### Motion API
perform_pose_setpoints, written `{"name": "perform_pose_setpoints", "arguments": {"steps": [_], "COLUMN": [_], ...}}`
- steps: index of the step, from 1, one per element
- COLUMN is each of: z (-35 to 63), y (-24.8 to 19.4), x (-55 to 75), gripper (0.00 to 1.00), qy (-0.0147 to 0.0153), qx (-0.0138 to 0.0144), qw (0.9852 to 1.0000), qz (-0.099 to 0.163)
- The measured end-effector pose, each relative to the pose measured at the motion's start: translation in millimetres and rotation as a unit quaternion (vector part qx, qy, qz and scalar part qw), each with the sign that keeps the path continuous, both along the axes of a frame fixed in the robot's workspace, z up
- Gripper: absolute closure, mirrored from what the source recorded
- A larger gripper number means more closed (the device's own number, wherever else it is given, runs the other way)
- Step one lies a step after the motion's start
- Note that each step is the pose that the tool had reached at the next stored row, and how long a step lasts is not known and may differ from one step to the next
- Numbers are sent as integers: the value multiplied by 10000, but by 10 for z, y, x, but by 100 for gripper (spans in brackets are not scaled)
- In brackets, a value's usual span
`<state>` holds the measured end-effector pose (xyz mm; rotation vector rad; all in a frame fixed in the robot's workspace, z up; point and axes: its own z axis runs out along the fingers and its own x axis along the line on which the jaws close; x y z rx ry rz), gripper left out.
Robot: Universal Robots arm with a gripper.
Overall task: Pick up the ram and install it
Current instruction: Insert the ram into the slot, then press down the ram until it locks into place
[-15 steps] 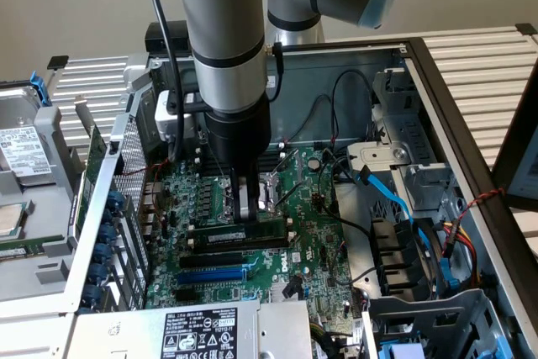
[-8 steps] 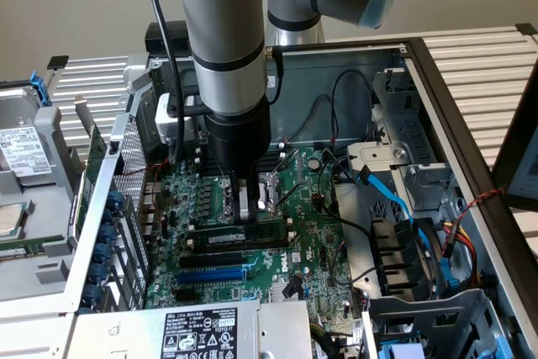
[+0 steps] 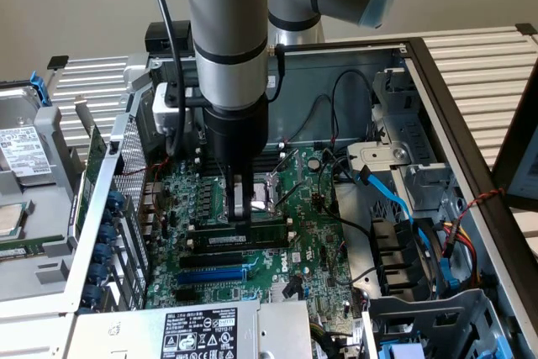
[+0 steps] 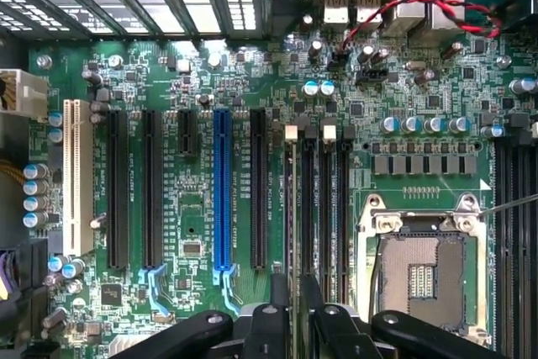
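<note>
From the exterior view's left: a blue expansion slot point(image 3: 210, 275) lies on the motherboard point(image 3: 315, 233). Beyond it the ram point(image 3: 244, 237) sits edge-up in a black memory slot. The pincer point(image 3: 239, 218) stands over it, fingers slightly spread astride its top edge.

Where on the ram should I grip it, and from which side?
Take the ram by its upper long edge near mid-length, coming straight down from above, where the gripper hangs. It stands on edge along the black memory slots, thin faces upright, so probably only that top edge is free to pinch.
</note>
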<state>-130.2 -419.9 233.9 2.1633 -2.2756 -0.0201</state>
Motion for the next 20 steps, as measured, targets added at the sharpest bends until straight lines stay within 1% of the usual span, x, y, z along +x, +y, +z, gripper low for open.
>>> {"name": "perform_pose_setpoints", "arguments": {"steps": [3, 6, 12, 15, 16, 17, 20], "z": [76, 128, 173, 186, 188, 192, 202], "y": [-1, -1, -1, -1, -1, -1, -1], "x": [0, 1, 1, 1, 1, 1, -1], "gripper": [80, 80, 80, 80, 80, 80, 80], "qy": [4, 4, 4, 13, 20, 36, 99], "qx": [17, 30, 36, 36, 36, 36, 36], "qw": [10000, 10000, 10000, 10000, 10000, 10000, 9999], "qz": [1, 1, 1, 1, 1, 2, 1]}}
